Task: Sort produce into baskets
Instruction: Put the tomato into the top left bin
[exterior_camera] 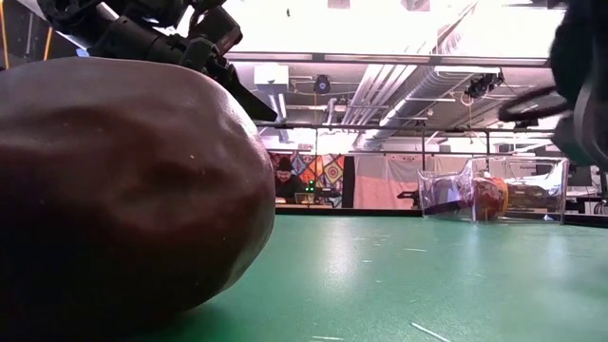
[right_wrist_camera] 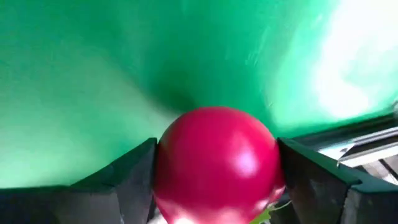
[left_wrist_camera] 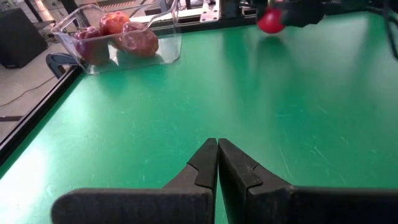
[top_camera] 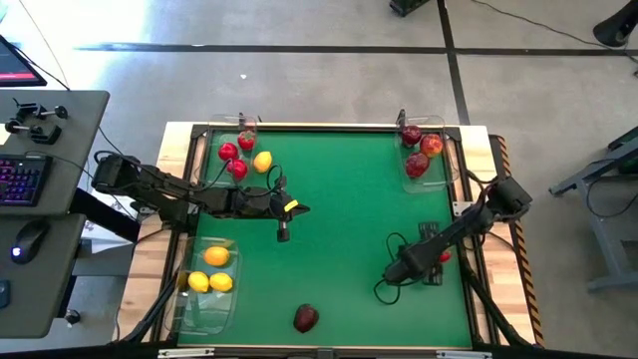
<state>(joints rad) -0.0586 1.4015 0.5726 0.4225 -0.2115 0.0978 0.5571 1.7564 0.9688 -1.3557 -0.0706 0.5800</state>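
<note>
The right gripper (right_wrist_camera: 214, 168) closes around a small red fruit (right_wrist_camera: 216, 165) near the table's right edge, mid-pick, and must next carry it to the far-left basket (top_camera: 214, 155) of small red fruits, while the left gripper (left_wrist_camera: 217, 165) waits shut at centre-left.

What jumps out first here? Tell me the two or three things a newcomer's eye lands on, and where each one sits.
In the low view a dark red apple fills the left half; from above it lies alone at the mat's near edge. In the right wrist view a small bright red fruit sits between the right gripper's fingers near the mat's right edge. The left gripper, shut and empty, hangs over the mat's left-centre.
</note>
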